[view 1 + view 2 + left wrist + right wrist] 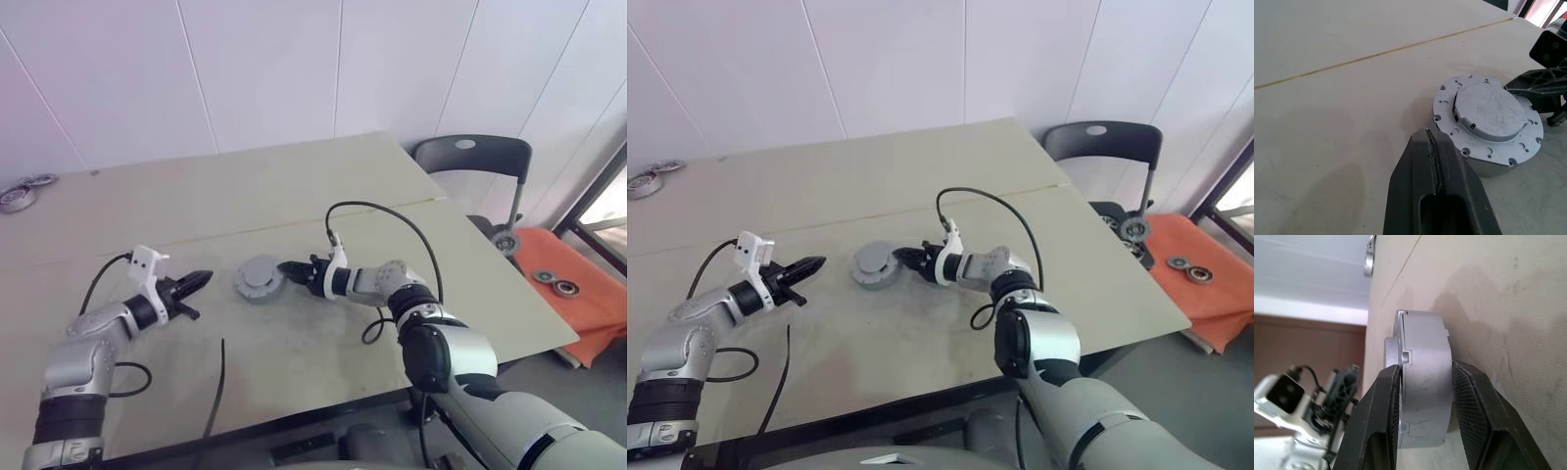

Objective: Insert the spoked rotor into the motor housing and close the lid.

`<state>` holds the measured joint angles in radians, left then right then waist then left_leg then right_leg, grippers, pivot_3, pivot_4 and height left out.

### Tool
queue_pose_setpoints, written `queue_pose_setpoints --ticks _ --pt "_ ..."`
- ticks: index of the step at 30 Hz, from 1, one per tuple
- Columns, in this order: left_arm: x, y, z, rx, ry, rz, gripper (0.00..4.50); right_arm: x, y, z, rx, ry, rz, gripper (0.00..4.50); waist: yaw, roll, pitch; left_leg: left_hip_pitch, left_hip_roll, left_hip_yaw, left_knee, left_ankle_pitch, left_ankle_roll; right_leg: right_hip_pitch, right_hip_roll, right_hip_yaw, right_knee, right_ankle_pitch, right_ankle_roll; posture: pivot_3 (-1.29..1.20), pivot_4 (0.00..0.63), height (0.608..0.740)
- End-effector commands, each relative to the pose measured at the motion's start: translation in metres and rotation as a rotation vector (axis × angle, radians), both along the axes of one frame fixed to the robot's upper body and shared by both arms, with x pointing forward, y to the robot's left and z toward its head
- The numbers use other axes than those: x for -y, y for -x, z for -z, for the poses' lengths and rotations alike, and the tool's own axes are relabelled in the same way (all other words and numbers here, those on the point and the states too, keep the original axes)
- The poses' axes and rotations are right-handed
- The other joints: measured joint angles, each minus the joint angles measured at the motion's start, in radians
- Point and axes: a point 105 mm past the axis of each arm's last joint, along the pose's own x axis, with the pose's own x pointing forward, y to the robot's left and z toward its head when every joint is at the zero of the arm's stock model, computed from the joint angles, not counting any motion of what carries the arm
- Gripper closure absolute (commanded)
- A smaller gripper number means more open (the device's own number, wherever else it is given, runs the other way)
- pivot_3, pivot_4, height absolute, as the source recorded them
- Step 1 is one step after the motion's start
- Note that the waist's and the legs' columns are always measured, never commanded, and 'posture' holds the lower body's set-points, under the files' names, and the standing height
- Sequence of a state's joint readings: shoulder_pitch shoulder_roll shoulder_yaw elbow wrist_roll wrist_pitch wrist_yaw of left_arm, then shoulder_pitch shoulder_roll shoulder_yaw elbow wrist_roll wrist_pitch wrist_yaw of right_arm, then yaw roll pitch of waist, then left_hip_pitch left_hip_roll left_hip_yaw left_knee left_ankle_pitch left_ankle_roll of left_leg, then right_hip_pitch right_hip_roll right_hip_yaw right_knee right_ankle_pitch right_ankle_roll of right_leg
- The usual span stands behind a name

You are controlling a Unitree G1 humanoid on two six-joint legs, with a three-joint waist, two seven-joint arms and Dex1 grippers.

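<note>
My right pincer [1422,423] clamps the lidded motor housing [260,278] at table [294,196] centre; my empty left pincer [199,281], pressed shut, waits at nine o'clock, so assembly looks nearly finished.

The housing [260,278] is a round, flat, grey metal puck lying on the table near its middle, a little toward the near edge. Its lid [1490,111] is on: a raised smooth disc sits on a wider flange dotted with small holes. The rotor inside cannot be seen.
</note>
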<state>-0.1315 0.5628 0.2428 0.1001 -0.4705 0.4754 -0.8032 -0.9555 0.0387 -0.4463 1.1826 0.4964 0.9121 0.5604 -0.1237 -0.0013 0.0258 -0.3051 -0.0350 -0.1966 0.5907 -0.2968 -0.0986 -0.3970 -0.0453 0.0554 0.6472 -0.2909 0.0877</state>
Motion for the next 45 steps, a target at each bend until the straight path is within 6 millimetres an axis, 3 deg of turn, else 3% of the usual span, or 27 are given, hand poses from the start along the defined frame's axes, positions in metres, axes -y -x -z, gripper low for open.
queue_pose_setpoints --ticks 1,13,24,30,34,45 --pt "0.004 -0.003 -0.013 0.053 -0.008 0.017 4.50 -0.015 0.012 0.006 -0.089 -0.037 -0.025 3.09 0.001 0.000 0.000 0.000 0.000 0.000 0.000 0.000 0.000 0.000 0.000 0.000 0.000 0.001 -0.002 0.00 0.000 0.740" --pt "0.005 -0.004 -0.011 0.051 -0.004 0.013 4.50 -0.020 0.019 -0.007 -0.303 -0.259 0.007 3.09 0.000 -0.003 0.000 -0.002 0.000 0.000 0.000 0.000 0.000 -0.002 0.000 0.000 -0.001 0.002 -0.003 0.00 0.000 0.740" --pt "0.006 -0.005 -0.012 0.052 0.000 0.015 4.50 -0.018 0.020 -0.007 -0.348 -0.280 0.020 3.09 0.004 -0.005 0.002 -0.004 -0.001 0.000 0.001 0.000 0.000 -0.002 -0.001 0.000 -0.001 0.002 -0.003 0.00 0.000 0.740" --pt "0.006 -0.006 -0.012 0.052 -0.003 0.014 4.50 -0.015 0.019 -0.004 -0.300 -0.239 0.013 3.09 0.004 -0.005 0.002 -0.004 -0.001 0.000 0.002 0.000 0.000 -0.002 -0.001 0.000 -0.001 0.002 -0.002 0.00 0.000 0.740" --pt "0.006 -0.006 -0.012 0.051 -0.003 0.014 4.50 -0.011 0.027 0.016 -0.165 -0.017 -0.096 3.09 0.002 -0.005 0.003 -0.002 -0.001 0.000 0.002 0.000 0.000 0.000 -0.001 0.000 -0.001 0.003 -0.001 0.00 0.000 0.740" --pt "0.009 -0.007 -0.011 0.053 -0.002 0.016 4.50 -0.006 0.033 0.027 -0.078 0.090 -0.182 3.09 0.016 -0.001 0.005 0.002 -0.002 0.000 0.007 0.000 0.000 0.006 -0.001 0.000 -0.001 0.004 0.004 0.00 0.000 0.740"
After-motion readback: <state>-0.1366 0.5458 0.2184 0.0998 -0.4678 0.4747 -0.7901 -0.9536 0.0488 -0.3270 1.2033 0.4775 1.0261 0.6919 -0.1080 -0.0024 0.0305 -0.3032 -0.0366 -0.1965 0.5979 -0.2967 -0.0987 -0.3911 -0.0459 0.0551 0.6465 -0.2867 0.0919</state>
